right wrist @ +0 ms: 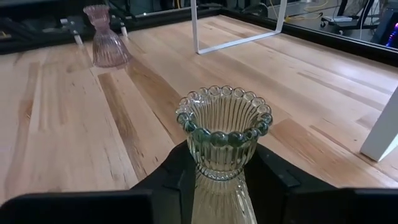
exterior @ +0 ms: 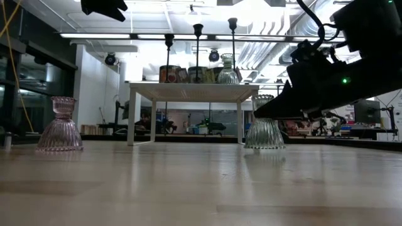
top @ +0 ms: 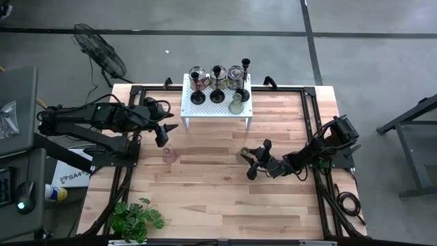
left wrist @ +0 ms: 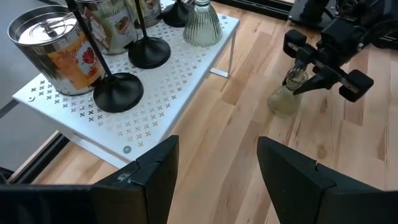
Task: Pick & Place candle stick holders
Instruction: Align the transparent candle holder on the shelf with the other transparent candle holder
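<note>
Right end effector [right wrist: 214, 177] pinching greenish glass holder [right wrist: 222, 134], upright, just in front of white stand [top: 216, 102]; left end effector [left wrist: 214, 168] spread, farther off.

Black jointed arms, wedge-shaped fingers [left wrist: 291, 180], green indicator light

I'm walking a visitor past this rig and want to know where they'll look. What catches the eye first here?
Probably the right gripper, low on the table's right half, its fingers closing around the neck of a greenish glass holder. Next, the white stand at the table's far edge, crowded with black sticks and tins. A pink glass holder stands alone near the waiting left gripper.
</note>
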Controlling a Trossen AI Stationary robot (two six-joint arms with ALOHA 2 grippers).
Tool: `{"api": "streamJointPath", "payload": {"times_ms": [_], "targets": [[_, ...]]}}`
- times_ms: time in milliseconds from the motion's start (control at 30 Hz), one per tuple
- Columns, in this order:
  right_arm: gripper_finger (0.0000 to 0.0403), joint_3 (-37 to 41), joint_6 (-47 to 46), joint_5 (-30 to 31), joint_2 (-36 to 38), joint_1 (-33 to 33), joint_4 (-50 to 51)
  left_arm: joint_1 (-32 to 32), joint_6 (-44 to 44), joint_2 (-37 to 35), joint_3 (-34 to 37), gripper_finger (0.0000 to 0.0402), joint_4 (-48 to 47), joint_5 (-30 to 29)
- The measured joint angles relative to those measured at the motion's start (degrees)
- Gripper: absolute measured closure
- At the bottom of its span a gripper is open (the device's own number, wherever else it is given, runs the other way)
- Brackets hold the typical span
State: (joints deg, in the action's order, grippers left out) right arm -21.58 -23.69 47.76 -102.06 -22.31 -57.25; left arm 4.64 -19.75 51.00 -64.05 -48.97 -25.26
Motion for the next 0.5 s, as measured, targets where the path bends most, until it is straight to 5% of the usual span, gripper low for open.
{"api": "streamJointPath", "payload": {"times_ms": [267,500], "targets": [[0.0302,-1.7,3.69,-0.18,0.0,-0.02,-3.12,-0.02,-0.02,0.02,0.0,0.019,0.0,-0.25],[0.0302,-11.32,10.48,-4.09,0.0,1.65,-0.42,-0.04,-0.41,0.02,0.0,0.019,0.0,-2.44]]}}
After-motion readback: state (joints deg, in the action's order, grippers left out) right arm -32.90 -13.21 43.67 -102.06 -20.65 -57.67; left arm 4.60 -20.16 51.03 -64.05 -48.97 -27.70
